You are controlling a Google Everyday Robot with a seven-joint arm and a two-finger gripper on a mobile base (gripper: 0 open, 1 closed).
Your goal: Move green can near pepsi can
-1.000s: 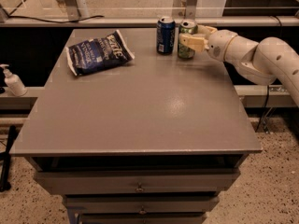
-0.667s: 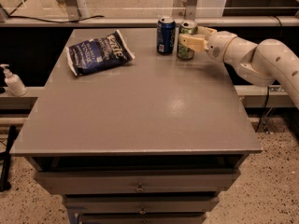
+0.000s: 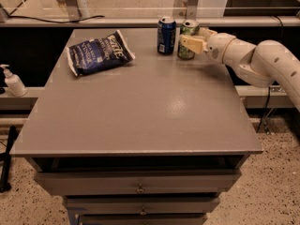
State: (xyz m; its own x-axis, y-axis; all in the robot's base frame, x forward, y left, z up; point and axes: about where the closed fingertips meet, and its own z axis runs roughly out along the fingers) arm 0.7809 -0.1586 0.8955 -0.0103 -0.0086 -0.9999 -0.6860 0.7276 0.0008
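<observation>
The green can stands upright on the grey table near its far edge. The dark blue pepsi can stands just to its left, a small gap between them. My gripper reaches in from the right and is opening around the green can. One pale finger covers the can's front right side and the other finger sits behind it. The can's bottom rests on the tabletop.
A blue crinkled chip bag lies at the table's far left. My white arm extends over the table's right edge. A soap dispenser bottle stands on a ledge to the left. Drawers sit below the tabletop.
</observation>
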